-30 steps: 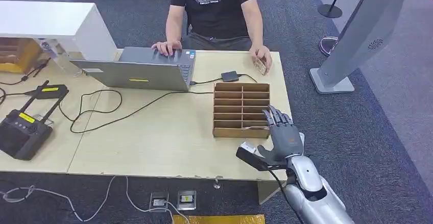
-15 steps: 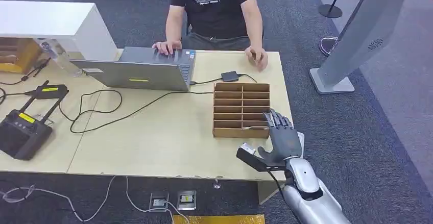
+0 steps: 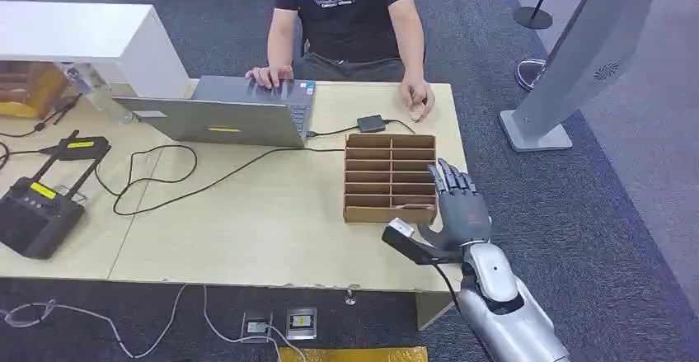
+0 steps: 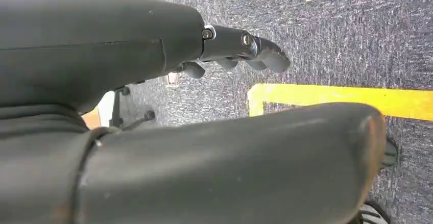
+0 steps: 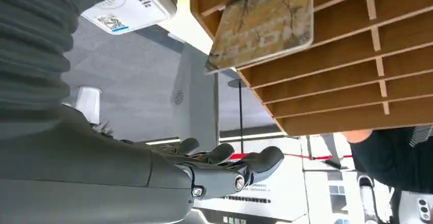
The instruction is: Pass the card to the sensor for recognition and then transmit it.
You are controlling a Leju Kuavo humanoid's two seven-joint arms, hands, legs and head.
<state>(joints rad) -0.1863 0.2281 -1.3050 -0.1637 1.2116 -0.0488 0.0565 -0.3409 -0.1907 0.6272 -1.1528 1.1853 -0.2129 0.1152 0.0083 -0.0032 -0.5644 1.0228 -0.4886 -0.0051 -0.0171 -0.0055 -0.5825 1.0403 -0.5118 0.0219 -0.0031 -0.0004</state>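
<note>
Wooden and slotted, the card rack [image 3: 389, 177] sits right of centre in the head view, on the pale table [image 3: 247, 230]. A card [image 5: 265, 22] with a mottled brown face leans in one of its nearest compartments, seen at the top of the right wrist view. Just right of the rack hovers the right hand [image 3: 458, 213], fingers spread and holding nothing. The left hand [image 4: 240, 48] hangs over grey carpet, fingers gently curled and empty. At the table's far edge, a person's hand [image 3: 418, 98] rests near a small black sensor [image 3: 372, 123], beside a grey laptop [image 3: 222, 115].
</note>
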